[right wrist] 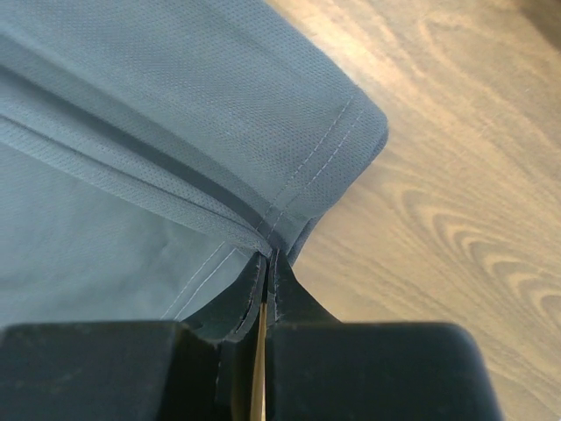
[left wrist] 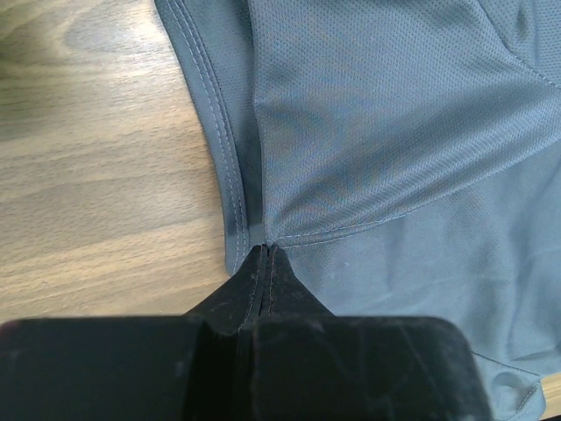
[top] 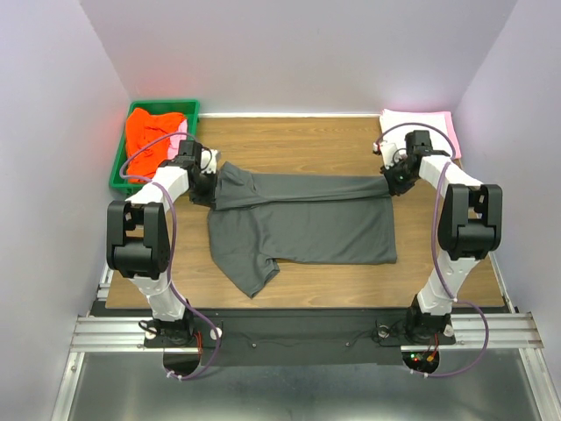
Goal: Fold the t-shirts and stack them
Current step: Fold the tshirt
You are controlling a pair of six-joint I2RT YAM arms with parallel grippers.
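Charcoal cloth is what I am holding: the grey t-shirt (top: pixel 307 224) is lying spread across the middle of the wooden surface (top: pixel 289 140), with a strip along its far side doubled over. The left jaws and the right jaws are both pinching tight on that folded strip, one at each end. I am worrying that the thin, slick fabric may slip from one pinch if I am pulling unevenly, skewing the fold. The near sleeve is sticking out and could bunch underneath.
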